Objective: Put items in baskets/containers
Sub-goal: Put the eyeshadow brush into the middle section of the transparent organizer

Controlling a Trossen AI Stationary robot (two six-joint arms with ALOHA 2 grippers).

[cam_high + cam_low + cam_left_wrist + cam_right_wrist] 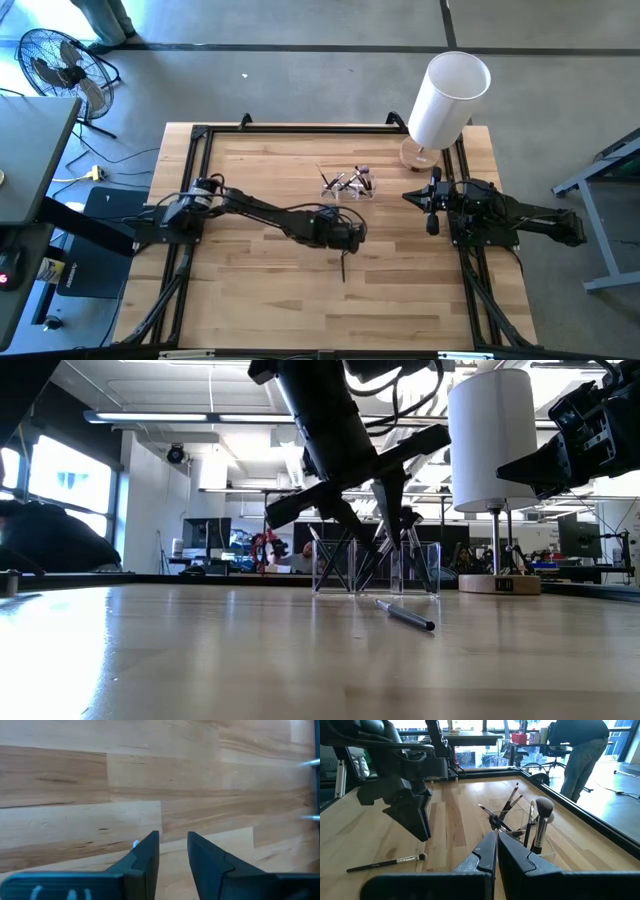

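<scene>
From above, my left gripper (345, 238) hangs over the table (250, 300), just on the near side of the clear tray (346, 186), and one loose brush (344, 266) lies on the wood just beyond its fingertips, on the side away from the tray. The tray holds a cluster of brushes (350, 181) and sits near the white cylinder (447, 98). My right gripper (432, 199) waits beside the tray, toward the table's right edge. At table level, the loose brush (405, 615) lies flat in front of the tray (375, 567), with my left gripper (355, 525) raised clear above it; the other brushes lean upright inside the tray. Through my left wrist camera, my two fingers (145, 857) stand apart with bare wood between them, clamped on nothing. Through my right wrist camera, my right fingers (485, 852) are pressed together and empty; past them the tray (520, 827) holds its brushes, and the loose brush (387, 864) lies beneath my left gripper (417, 822).
</scene>
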